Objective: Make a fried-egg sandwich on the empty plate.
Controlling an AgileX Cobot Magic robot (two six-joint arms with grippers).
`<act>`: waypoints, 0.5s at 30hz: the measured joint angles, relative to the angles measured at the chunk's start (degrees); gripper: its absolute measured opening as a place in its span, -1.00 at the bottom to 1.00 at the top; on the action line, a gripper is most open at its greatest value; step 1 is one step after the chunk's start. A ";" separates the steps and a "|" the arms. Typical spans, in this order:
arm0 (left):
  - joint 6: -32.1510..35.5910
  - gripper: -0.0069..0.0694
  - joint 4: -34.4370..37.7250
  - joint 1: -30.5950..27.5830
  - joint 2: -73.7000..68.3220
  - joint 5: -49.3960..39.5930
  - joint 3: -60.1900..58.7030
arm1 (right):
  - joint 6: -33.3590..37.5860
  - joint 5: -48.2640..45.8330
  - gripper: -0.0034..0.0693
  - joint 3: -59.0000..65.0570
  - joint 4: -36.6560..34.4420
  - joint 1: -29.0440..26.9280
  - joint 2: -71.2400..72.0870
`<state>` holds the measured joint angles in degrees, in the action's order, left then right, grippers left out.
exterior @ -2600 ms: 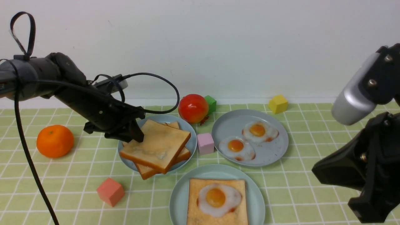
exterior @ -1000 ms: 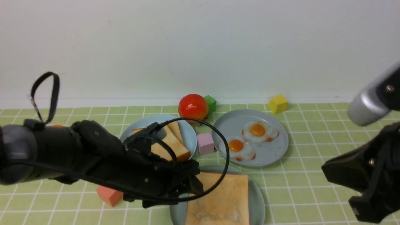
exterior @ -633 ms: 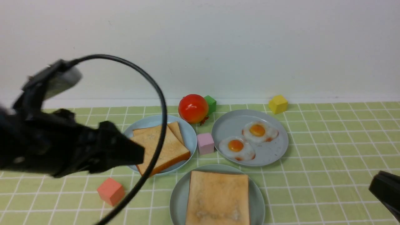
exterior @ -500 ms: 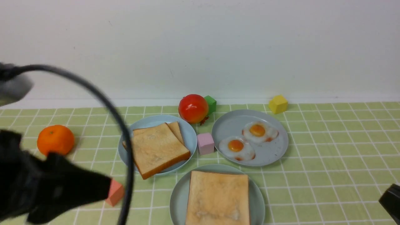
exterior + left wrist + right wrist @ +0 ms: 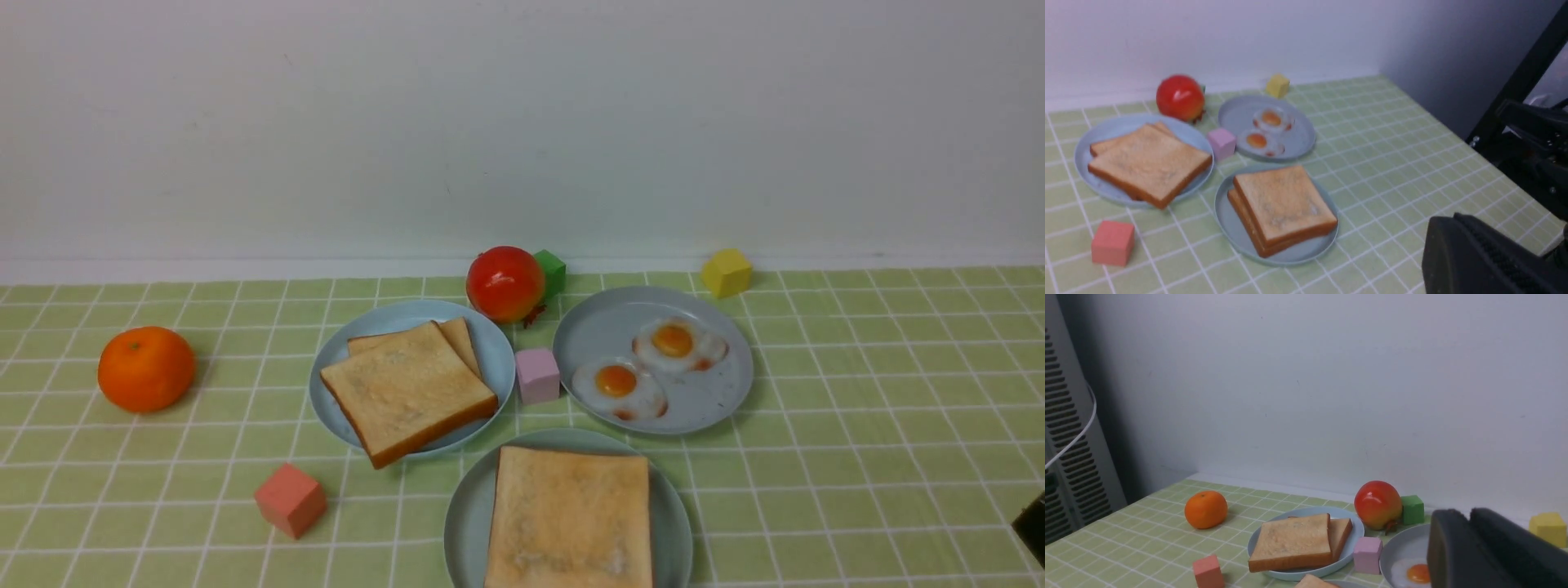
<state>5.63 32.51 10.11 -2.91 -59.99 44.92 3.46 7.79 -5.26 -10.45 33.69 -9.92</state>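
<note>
The fried-egg sandwich [image 5: 569, 523] lies on the pale mint plate [image 5: 465, 506] at the near centre. In the left wrist view it shows as two toast slices stacked [image 5: 1284, 208] on that plate [image 5: 1224, 216]; the egg between them is hidden. My left gripper [image 5: 1447, 220] is shut on nothing, well back from the plate and out of the front view. My right gripper [image 5: 1468, 516] has its fingers slightly apart, empty, hanging off to the right of the plates. Only a dark corner of the right arm [image 5: 1033, 529] shows in the front view.
Behind the sandwich, a light-blue plate [image 5: 498, 359] holds two toast slices [image 5: 408, 392]. A greyer plate [image 5: 702, 408] carries two fried eggs [image 5: 618, 384]. A red fruit [image 5: 504, 282], an orange [image 5: 145, 367] and salmon [image 5: 290, 500], pink [image 5: 536, 374], green [image 5: 551, 272] and yellow [image 5: 726, 271] cubes lie around.
The left gripper let go of the top slice over the egg, drew back left out of the front view and shut. The right arm moved away to the right.
</note>
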 joint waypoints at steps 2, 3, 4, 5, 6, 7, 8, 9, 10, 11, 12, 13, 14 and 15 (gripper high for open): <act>0.00 -0.85 0.00 0.00 2.47 -0.05 0.00 | 0.00 0.00 -0.68 0.00 0.00 0.00 0.00; 0.00 -0.85 0.15 0.00 3.77 -0.23 0.00 | 0.00 0.00 -0.68 0.00 0.00 0.00 0.00; 0.00 -0.85 0.25 0.00 4.20 -0.31 0.06 | 0.00 0.00 -0.67 0.00 -0.02 0.00 0.00; 0.00 -0.85 0.34 0.00 4.28 -0.31 0.06 | 0.00 0.00 -0.67 0.00 -0.02 0.00 0.00; 0.31 -0.85 0.27 0.00 4.28 -0.44 0.11 | 0.00 0.06 -0.67 0.00 -0.02 0.00 0.04; 0.31 -0.85 0.17 0.00 4.28 -0.44 0.11 | 0.00 0.10 -0.67 0.00 -0.02 0.00 0.04; 1.38 -0.85 -0.81 0.00 4.28 -0.59 0.11 | 0.00 0.12 -0.66 0.00 -0.02 0.00 0.10; 1.55 -0.85 -1.19 0.00 4.28 -0.49 0.11 | 0.00 0.12 -0.66 0.00 -0.02 0.00 0.10; 1.66 -0.85 -1.87 0.00 4.28 -0.18 0.11 | 0.00 0.12 -0.66 0.00 -0.02 0.00 0.10; 0.50 -0.85 -4.86 0.00 4.28 2.03 -0.20 | 0.00 0.14 -0.66 0.00 -0.02 0.00 0.10; -1.34 -0.85 -8.11 0.00 4.28 3.82 -0.96 | 0.00 0.14 -0.65 0.00 -0.02 0.00 0.10; -4.17 -0.85 -11.82 0.00 4.28 5.79 -2.07 | 0.00 0.14 -0.65 0.00 -0.02 0.00 0.10; -7.97 -0.85 -15.35 0.00 4.28 7.94 -3.36 | 0.00 0.14 -0.64 0.00 -0.02 0.00 0.10; -11.61 -0.85 -19.21 0.00 4.28 9.72 -5.40 | 0.00 0.14 -0.64 0.00 -0.02 0.00 0.10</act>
<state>-5.98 13.30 10.11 1.37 -50.27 39.52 3.46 7.93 -5.26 -10.47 33.69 -9.81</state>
